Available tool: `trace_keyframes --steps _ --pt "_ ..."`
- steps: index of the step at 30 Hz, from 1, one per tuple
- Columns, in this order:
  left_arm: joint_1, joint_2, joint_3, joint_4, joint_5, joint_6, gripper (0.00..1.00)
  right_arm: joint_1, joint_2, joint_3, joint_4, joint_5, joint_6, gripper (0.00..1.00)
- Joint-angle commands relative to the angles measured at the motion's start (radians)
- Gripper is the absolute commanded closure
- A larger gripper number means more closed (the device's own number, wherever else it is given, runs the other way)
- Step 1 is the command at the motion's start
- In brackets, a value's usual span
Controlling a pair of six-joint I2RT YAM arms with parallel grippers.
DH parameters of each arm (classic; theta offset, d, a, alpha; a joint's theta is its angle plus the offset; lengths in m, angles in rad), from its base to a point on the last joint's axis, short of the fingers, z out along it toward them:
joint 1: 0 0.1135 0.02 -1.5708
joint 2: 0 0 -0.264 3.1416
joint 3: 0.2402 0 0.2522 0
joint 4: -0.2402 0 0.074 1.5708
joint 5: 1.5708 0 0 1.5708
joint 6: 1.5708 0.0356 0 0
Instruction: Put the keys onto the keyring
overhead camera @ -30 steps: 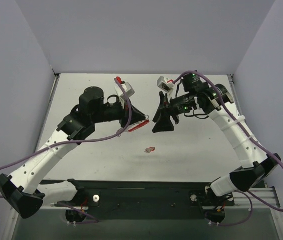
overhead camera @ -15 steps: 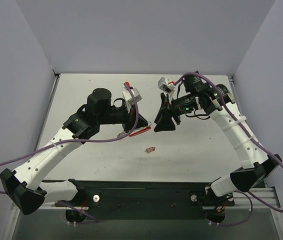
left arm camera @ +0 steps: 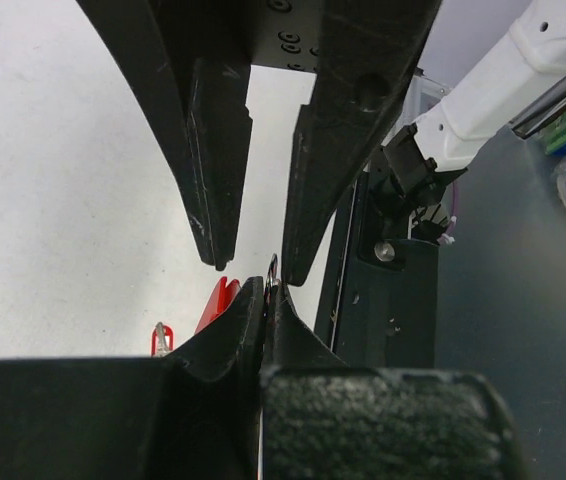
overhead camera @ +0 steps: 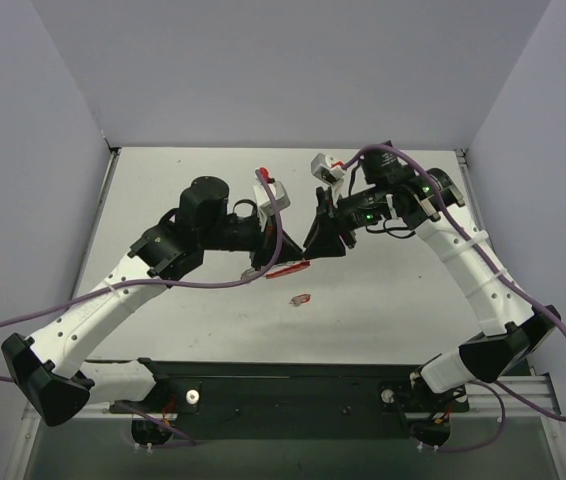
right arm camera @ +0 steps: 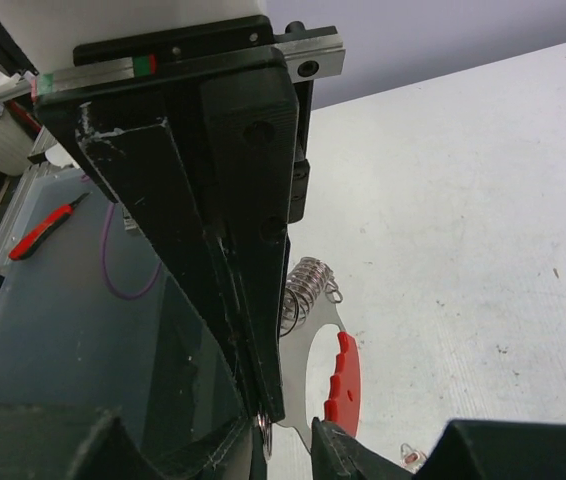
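The tabletop [overhead camera: 163,200] is white, with walls on three sides. The left arm [overhead camera: 93,310] reaches from the near left corner toward the middle, and the right arm [overhead camera: 473,270] bends in from the near right. Their tips meet over the centre. The left gripper [left arm camera: 268,295] is pinched tight. The keyring [right arm camera: 343,385], a red band on a silver crescent, hangs at its tip, apparently held there above the tabletop's middle. The right gripper [left arm camera: 258,268] stands part open, its fingers apart either side of that tip and clamping nothing I can make out. The keys [right arm camera: 308,285], a silver coil-like bunch, sit at the keyring's far end. A small red-and-silver scrap [overhead camera: 301,298] lies just toward the near edge.
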Motion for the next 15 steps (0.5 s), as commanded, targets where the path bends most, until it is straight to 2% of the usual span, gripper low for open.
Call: trace_keyframes --steps 1,3,4,5,12,13,15 --pt "-0.014 -0.006 0.054 0.029 0.036 0.007 1.0 0.01 0.021 0.038 0.03 -0.021 0.007 0.71" --pt "-0.015 -0.012 0.051 0.035 0.03 0.006 1.0 0.01 0.023 0.033 0.03 -0.021 0.007 0.83" --pt "-0.015 -0.012 0.05 0.035 0.026 0.009 1.0 0.011 0.024 0.033 0.03 -0.023 0.007 0.95" --pt "-0.017 -0.015 0.048 0.035 0.021 0.01 1.0 0.01 0.024 0.033 0.03 -0.026 0.007 1.0" --pt "-0.017 -0.028 0.044 0.012 -0.028 0.016 1.0 0.005 0.003 0.032 0.033 -0.027 -0.006 1.0" --pt "-0.015 -0.032 0.039 0.006 -0.043 0.016 0.83 0.002 0.001 0.035 0.035 -0.027 -0.004 1.0" --pt "-0.015 -0.045 0.019 0.009 -0.057 0.016 0.68 -0.004 -0.01 0.044 0.047 -0.021 0.014 1.0"
